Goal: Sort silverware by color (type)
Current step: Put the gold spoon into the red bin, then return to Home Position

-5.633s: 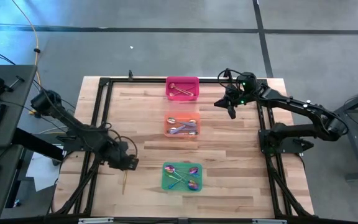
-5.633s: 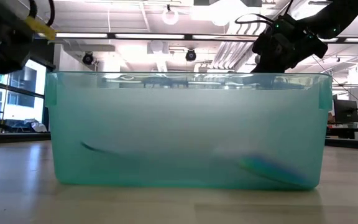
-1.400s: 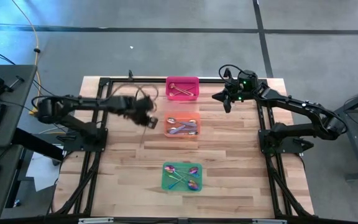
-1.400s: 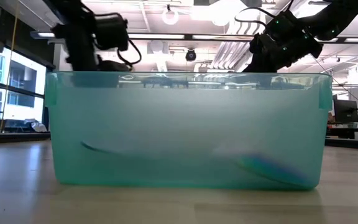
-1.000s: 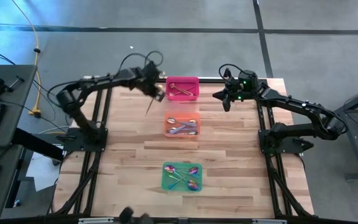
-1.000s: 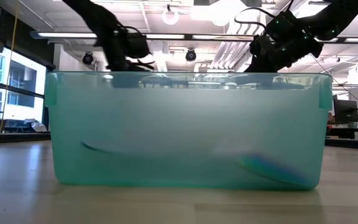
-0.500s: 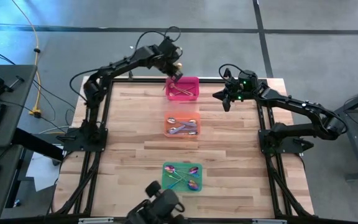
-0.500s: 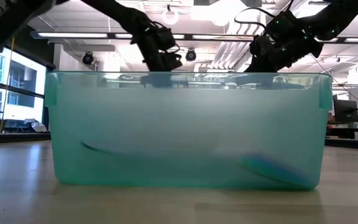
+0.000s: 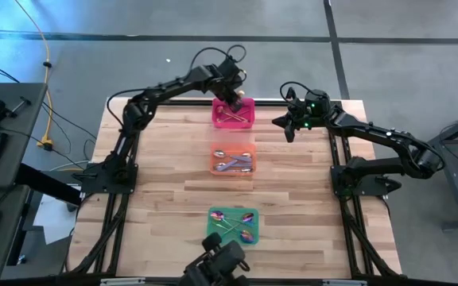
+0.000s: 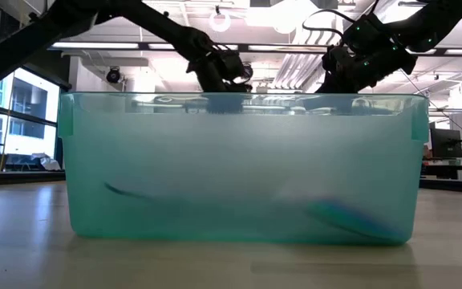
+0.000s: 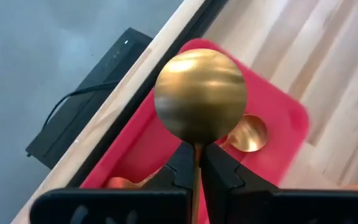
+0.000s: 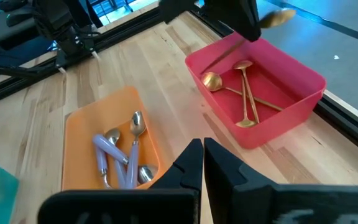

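Observation:
My left gripper hangs over the pink bin at the table's far edge, shut on a gold spoon. Several more gold spoons lie in that bin. The orange bin at mid-table holds silver spoons with lilac handles. The green bin near the front holds iridescent spoons. My right gripper is shut and empty, hovering to the right of the pink bin. My left gripper pinches the gold spoon's thin stem between its two fingers, just behind the bowl. The round bowl stands out past the fingertips. The spoon is lifted clear, above the pink bin.
A black frame runs round the table's left, far and right sides. A dark device sits at the near edge. Bare wood lies left and right of the bins. The green bin fills the low view.
My left gripper has carried the gold spoon toward the table's right and far edge, from left of the green bin to over the pink bin, and is now shut on the spoon.

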You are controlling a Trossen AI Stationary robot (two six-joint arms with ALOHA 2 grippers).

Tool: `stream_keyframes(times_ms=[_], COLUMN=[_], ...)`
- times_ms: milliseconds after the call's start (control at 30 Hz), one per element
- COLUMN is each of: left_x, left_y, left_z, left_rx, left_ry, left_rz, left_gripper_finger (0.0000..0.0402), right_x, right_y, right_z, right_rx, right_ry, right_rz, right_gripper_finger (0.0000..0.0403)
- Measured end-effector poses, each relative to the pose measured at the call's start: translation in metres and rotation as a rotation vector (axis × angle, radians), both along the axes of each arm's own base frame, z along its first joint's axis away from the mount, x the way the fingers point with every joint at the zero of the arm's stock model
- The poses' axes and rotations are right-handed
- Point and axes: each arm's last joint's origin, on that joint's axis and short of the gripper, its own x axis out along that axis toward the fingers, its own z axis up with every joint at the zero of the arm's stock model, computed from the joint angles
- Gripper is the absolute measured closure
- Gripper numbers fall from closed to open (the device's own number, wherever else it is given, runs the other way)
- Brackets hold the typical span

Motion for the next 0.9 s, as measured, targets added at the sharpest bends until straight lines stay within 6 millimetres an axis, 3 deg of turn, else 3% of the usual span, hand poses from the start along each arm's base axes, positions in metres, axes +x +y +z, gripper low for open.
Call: stream_keyframes(times_ms=[233, 633, 900], left_x=[0.006, 0.015, 0.017], left_y=[0.002, -0.005, -0.020], left_z=[-0.020, -0.019, -0.002], left_rx=[-0.024, 0.005, 0.035], left_ry=[0.033, 0.009, -0.066], left_rz=[0.002, -0.027, -0.052], left_gripper_finger=[0.0395, 0.0351, 0.0398], right_x=[0.000, 0.000, 0.002], right_y=[-0.001, -0.001, -0.003], right_z=[0.000, 0.000, 0.007], right_rx=[0.004, 0.003, -0.080], right_ry=[0.005, 0.005, -0.052], right_rz=[-0.029, -0.029, -0.014], right_gripper_finger=[0.0403, 0.0403, 0.0403])
